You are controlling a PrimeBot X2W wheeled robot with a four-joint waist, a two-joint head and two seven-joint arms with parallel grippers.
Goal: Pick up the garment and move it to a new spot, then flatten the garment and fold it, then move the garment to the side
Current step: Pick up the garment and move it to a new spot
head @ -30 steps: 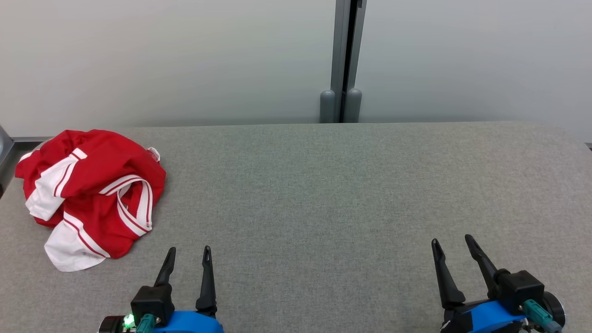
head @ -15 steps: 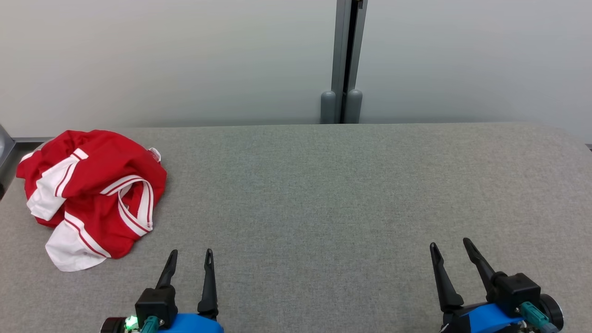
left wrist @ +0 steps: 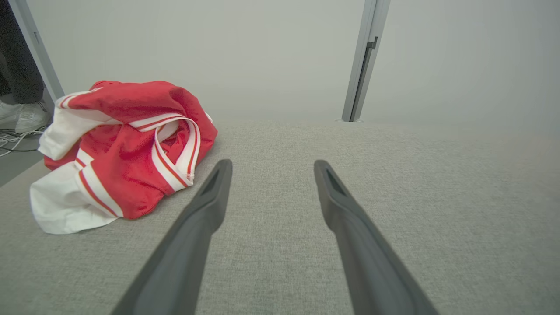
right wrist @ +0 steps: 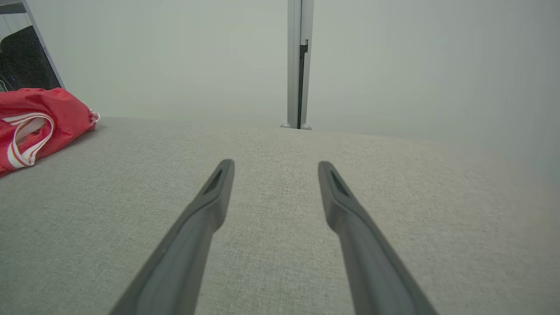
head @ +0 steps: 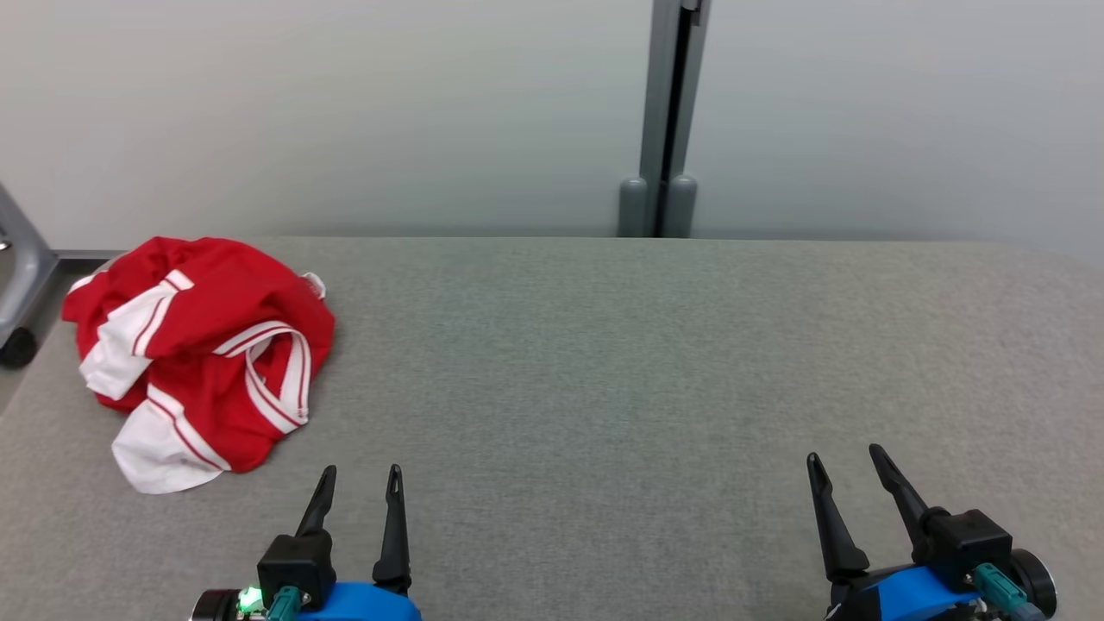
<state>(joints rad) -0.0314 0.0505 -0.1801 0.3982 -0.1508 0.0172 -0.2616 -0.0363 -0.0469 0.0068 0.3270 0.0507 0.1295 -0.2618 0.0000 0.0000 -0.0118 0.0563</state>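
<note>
A crumpled red garment (head: 203, 345) with white striped trim lies in a heap at the far left of the grey table (head: 604, 362). It also lies left of the fingers in the left wrist view, garment (left wrist: 127, 148), and at the left edge of the right wrist view, garment (right wrist: 30, 127). My left gripper (head: 360, 473) stands open near the front edge, just right of and nearer than the heap, with nothing between its fingers. At the lower right, my right gripper (head: 845, 453) is open and empty, far from the garment.
A pale wall with a grey vertical post (head: 664, 121) runs behind the table. A grey frame leg with a caster (head: 17, 276) stands off the table's left end. In the left wrist view, cables and a person's white shoe (left wrist: 17, 116) are on the floor there.
The camera has shifted, so the whole scene has slid right. Both grippers stay open and roughly where they were; the garment lies unchanged.
</note>
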